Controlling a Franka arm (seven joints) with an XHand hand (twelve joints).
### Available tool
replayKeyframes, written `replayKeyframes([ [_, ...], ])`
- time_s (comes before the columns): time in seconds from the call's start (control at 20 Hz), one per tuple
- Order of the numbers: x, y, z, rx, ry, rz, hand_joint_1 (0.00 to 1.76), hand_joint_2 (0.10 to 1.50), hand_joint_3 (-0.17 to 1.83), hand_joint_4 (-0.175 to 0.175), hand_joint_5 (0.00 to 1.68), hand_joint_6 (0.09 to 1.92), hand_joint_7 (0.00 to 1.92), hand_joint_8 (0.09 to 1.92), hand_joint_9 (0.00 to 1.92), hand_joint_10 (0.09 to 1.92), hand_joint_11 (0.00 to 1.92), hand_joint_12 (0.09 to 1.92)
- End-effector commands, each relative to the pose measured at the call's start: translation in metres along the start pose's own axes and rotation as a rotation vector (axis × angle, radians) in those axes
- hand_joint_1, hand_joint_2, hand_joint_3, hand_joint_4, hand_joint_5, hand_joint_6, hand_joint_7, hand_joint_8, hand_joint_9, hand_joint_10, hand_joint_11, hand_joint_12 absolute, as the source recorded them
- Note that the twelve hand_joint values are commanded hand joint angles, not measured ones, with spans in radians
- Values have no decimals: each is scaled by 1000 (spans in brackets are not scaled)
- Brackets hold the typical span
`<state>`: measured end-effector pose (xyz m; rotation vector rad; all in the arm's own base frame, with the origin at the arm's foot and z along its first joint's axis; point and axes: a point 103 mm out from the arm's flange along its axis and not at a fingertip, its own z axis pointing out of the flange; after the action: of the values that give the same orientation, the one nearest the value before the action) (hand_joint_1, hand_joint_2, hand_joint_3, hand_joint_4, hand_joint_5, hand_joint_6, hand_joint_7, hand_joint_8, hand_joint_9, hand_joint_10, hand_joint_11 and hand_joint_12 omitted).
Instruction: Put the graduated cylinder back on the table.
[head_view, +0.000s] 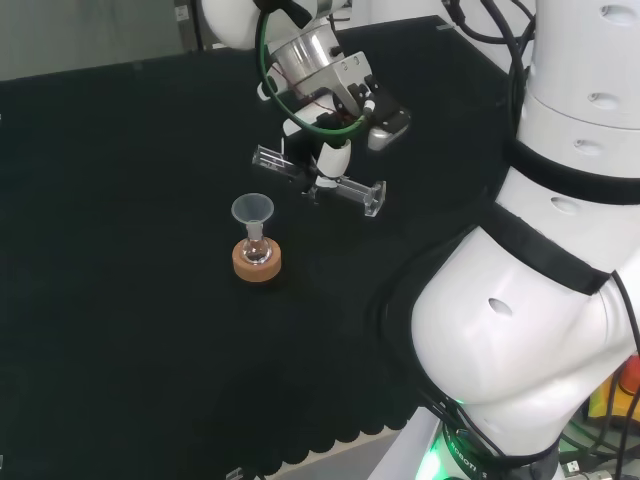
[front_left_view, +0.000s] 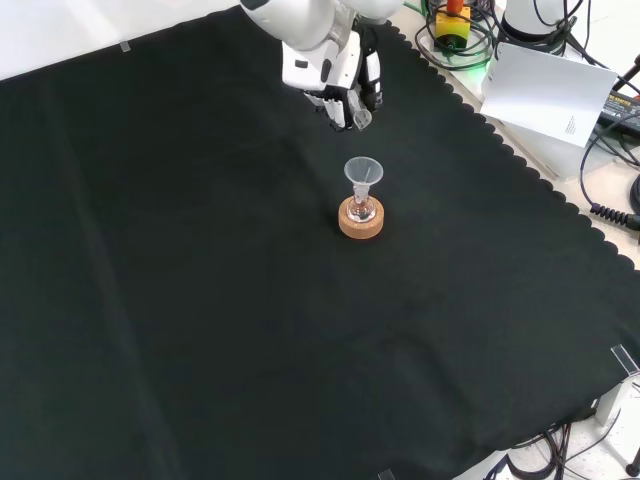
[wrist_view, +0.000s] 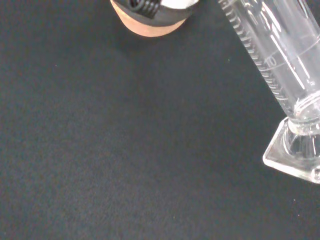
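The graduated cylinder (head_view: 320, 181) is held in the air above the black cloth (head_view: 120, 300), lying almost flat: in the head view its long axis goes from the open mouth at the upper left to the flat base at the lower right, and the hand (head_view: 335, 150) has its fingers closed around the middle of the tube. Just in front of it in this view, a small flask (head_view: 256, 248) with a funnel (head_view: 252, 210) in its neck stands on a cork ring (head_view: 256, 263). In the front view, the scalloped edge of the cloth runs along the right, with a white sheet (front_left_view: 548, 92) and cables (front_left_view: 610, 180) beyond it.
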<state>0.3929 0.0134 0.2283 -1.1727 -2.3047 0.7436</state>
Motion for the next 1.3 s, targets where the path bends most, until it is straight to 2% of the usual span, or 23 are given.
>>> replayKeyframes([
  [0.05, -4, 3, 2, -34, 25, -26, 1272, 1074, 0, -175, 1053, 879, 1090, 861, 1576, 87, 1392, 663],
  [0.2, -6, 6, 3, -66, 29, -42, 1272, 1074, 0, -175, 1053, 879, 1090, 861, 1576, 87, 1392, 663],
  [0.5, -12, 11, 1, -183, 32, -71, 1272, 1073, 0, -175, 1053, 878, 1090, 861, 1576, 87, 1392, 663],
  [0.85, -20, 21, -5, -283, 49, -101, 1272, 1074, 0, -175, 1053, 880, 1088, 862, 1572, 87, 1392, 663],
  [1.3, -41, 31, -16, -441, 114, -135, 1271, 1076, 1, -175, 1048, 886, 1084, 870, 1568, 87, 1388, 662],
])
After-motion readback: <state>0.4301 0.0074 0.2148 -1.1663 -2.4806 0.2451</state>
